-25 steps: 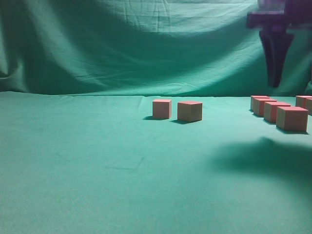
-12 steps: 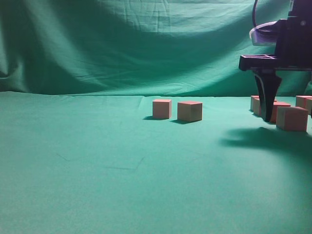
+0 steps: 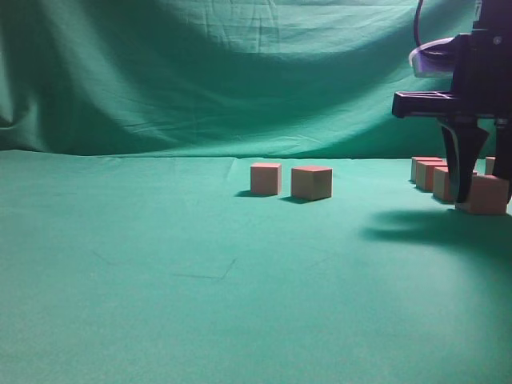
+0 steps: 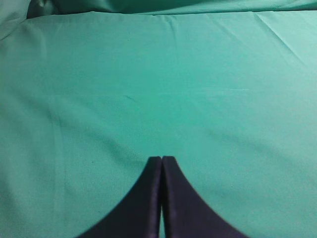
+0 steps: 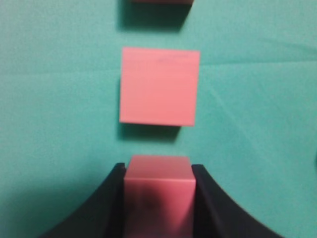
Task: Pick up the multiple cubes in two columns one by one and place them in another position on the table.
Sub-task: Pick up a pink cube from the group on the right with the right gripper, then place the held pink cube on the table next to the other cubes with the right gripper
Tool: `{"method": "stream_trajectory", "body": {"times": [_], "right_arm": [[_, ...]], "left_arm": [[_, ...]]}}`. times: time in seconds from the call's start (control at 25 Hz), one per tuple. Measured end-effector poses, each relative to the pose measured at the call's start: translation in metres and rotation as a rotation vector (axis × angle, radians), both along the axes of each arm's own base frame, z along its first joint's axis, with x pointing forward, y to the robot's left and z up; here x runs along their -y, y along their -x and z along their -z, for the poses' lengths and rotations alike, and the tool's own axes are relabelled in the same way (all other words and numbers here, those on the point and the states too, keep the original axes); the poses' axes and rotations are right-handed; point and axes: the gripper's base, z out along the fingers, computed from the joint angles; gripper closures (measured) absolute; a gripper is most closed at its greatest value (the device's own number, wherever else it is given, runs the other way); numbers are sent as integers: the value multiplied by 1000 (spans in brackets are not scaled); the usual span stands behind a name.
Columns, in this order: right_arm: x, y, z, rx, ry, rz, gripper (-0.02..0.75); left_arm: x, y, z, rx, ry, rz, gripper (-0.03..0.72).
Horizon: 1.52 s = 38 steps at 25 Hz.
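Observation:
My right gripper [image 3: 482, 189] stands at the far right of the table [image 3: 200, 264], its black jaws down around the nearest cube [image 3: 486, 200] of a column. In the right wrist view the gripper [image 5: 158, 168] is shut on that cube [image 5: 157, 198], both fingers pressed against its sides. The held cube rests on the cloth. Just beyond it lies another cube [image 5: 159, 86], and the edge of a third [image 5: 156, 1] shows at the top. Two cubes [image 3: 266, 178] [image 3: 311, 182] stand side by side mid-table. My left gripper [image 4: 162, 158] is shut over bare cloth, holding nothing.
More cubes [image 3: 429, 171] line up behind the right gripper, one [image 3: 489, 165] partly hidden by it. A wrinkled green backdrop [image 3: 200, 72] hangs behind the table. Bare green cloth spreads across the left and front.
The right gripper came down from above around the column's nearest cube, and its jaws closed on that cube. The middle cubes have not moved.

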Motion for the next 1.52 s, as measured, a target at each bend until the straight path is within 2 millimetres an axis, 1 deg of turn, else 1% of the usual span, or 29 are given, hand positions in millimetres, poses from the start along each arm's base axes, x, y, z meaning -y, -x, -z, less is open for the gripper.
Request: {"method": "stream_trajectory", "body": {"times": [0.2, 0.28, 0.32, 0.4, 0.48, 0.68, 0.8, 0.92, 1.04, 1.2, 1.36, 1.52], "right_arm": [[1, 3, 0, -26, 6, -5, 476], [0, 5, -6, -50, 7, -28, 476], [-3, 5, -13, -44, 6, -57, 476], [-11, 5, -35, -30, -11, -115, 476], [-25, 4, -62, 1, -36, -194, 476], [-74, 11, -124, 53, -127, -367, 476], [-105, 21, -155, 123, -157, -483, 476], [-138, 27, -173, 172, -177, -586, 476], [-169, 29, -174, 159, -178, -662, 476], [-203, 11, -158, 159, -185, -685, 476], [-222, -10, -130, 130, -191, -630, 476], [-234, -24, -101, 98, -172, -630, 476]], "left_arm": [[0, 0, 0, 0, 0, 0, 688], [0, 0, 0, 0, 0, 0, 688], [0, 0, 0, 0, 0, 0, 688], [0, 0, 0, 0, 0, 0, 688], [0, 0, 0, 0, 0, 0, 688], [0, 0, 0, 0, 0, 0, 688], [0, 0, 0, 0, 0, 0, 688], [0, 0, 0, 0, 0, 0, 688], [0, 0, 0, 0, 0, 0, 688], [0, 0, 0, 0, 0, 0, 688], [0, 0, 0, 0, 0, 0, 688], [0, 0, 0, 0, 0, 0, 688]]}}
